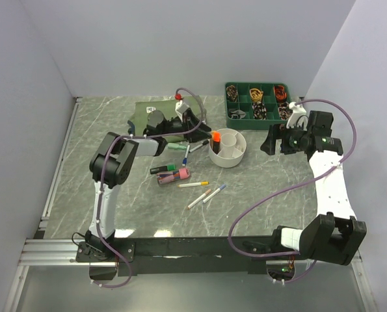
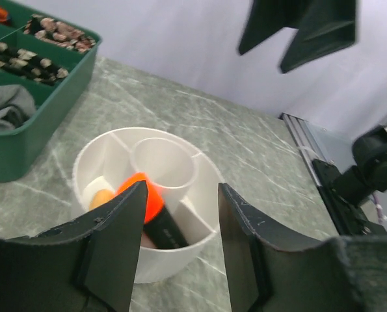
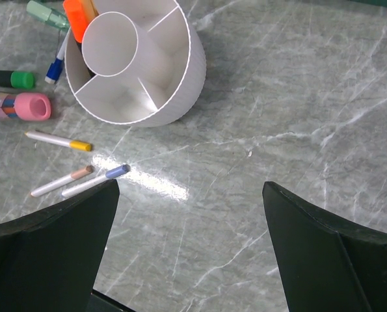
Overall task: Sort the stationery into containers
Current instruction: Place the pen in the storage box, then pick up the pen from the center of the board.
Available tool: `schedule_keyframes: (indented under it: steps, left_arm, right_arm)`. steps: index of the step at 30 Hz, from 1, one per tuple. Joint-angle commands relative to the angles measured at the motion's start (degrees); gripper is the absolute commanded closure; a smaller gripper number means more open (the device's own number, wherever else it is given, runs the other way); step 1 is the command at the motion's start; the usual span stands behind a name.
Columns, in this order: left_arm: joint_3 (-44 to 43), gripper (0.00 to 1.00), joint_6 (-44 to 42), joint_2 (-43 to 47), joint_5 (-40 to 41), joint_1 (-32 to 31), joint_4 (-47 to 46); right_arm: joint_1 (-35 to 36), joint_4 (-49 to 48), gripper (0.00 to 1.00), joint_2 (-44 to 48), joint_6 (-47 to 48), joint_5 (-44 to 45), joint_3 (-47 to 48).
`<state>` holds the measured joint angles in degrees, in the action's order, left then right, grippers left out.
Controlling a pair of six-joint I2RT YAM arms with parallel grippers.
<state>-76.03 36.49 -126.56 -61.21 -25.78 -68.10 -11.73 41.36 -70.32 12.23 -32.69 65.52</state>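
top external view: white round plastic tub with inner dividers [image 1: 228,162] stands far-centre on the grey marbled surface [image 1: 271,195]. a chunky orange highlighter [image 2: 155,211] stands in the tub's left compartment. left claw [image 2: 181,188] is released, its fingers parted beside the tub. right claw [image 3: 190,188] is released, spread wide over the surface right of the tub. a pink-lidded tube of coloured pencils, green-capped black marker [image 1: 164,168] and yellow-capped thin white pen [image 1: 193,184] lie loose, near-left of the tub.

White round divided tub [image 1: 228,161] upright, orange highlighter [image 1: 215,138] standing in an outer compartment, pink-lidded tube of coloured pencils, green-capped marker [image 1: 164,169], thin white pens [image 1: 193,184] lying flat nearby
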Motion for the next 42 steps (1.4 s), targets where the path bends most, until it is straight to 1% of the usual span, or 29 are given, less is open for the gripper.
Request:
schedule_keyframes:
  steps: [1,3,4,5,6,7,8,9,10,11,12,13,15,16,18,24,28,37,42]
  left_arm:
    - [3.9,0.47,0.0,8.2,-2.9,-0.1,-2.4]
    - [6.2,0.45,-2.5,11.8,-3.6,0.3,2.9]
    - [7.1,0.40,-5.4,16.0,-4.2,0.6,7.6]
    - [8.1,0.39,-9.9,18.6,-4.3,0.7,22.8]
    - [9.3,0.38,-23.7,21.2,-2.0,0.6,32.9]
    - [9.2,0.38,-32.8,25.6,-0.2,0.3,43.6]
    - [9.1,0.37,-42.1,27.1,2.6,-0.3,63.5]
    - [8.9,0.37,-54.6,28.7,9.0,-1.2,70.1]
    - [8.7,0.36,-58.4,29.1,11.4,-1.2,75.9]
    - [8.4,0.36,-62.3,29.3,14.2,-1.0,79.6]
    - [7.2,0.36,-63.8,28.8,16.6,-0.5,86.0]
    - [6.3,0.36,-65.3,28.4,21.5,-0.2,88.8]
    - [3.3,0.35,-67.8,26.2,25.2,1.1,95.6]
    - [2.3,0.35,-68.7,25.4,28.1,1.5,97.3]
    - [1.2,0.34,-69.7,23.8,30.5,3.0,99.1]
    - [0.0,0.35,-71.7,20.1,36.0,4.1,99.0]
    - [-0.2,0.37,-73.0,17.8,37.0,4.1,99.8]
    - [1.1,0.37,-75.9,15.9,38.6,4.1,101.1]
    - [1.2,0.38,-77.9,15.2,38.6,4.0,102.8]
  right_arm:
    - [0.7,-2.1,0.00,0.9,-0.5,-0.8,1.4]
    - [0.7,-2.1,0.00,2.0,-0.2,-0.8,0.7]
    - [0.7,-2.3,0.00,2.9,-0.4,-0.8,-0.3]
    - [0.7,-2.4,0.00,3.3,-0.6,-1.2,-0.8]
    - [0.7,-2.7,0.00,3.7,-0.8,-1.7,-1.4]
    - [0.9,-3.0,0.00,4.4,-1.2,-1.9,-2.5]
    - [1.0,-3.3,0.00,4.8,-1.2,-2.2,-2.8]
    - [1.2,-3.9,0.00,5.2,-1.3,-2.2,-3.2]
    - [1.3,-4.2,0.00,5.5,-1.4,-2.3,-3.5]
    - [1.4,-4.4,0.00,5.8,-1.4,-2.3,-3.6]
    - [1.4,-4.5,0.00,6.0,-1.4,-2.4,-3.7]
    - [1.4,-4.6,0.00,6.2,-1.2,-2.5,-3.6]
    - [1.4,-5.0,0.00,6.3,-1.2,-2.6,-3.8]
    - [1.4,-5.1,0.00,6.6,-1.4,-2.7,-3.9]
    - [1.4,-5.7,0.00,7.0,-1.6,-3.3,-4.2]
    - [1.4,-6.3,0.00,7.7,-2.4,-3.7,-5.8]
    - [1.4,-6.2,0.00,8.3,-2.0,-3.3,-6.6]
    - [1.4,-7.4,0.00,9.9,-2.6,-3.0,-10.1]
    - [1.4,-7.2,0.00,9.7,-2.2,-2.8,-9.7]
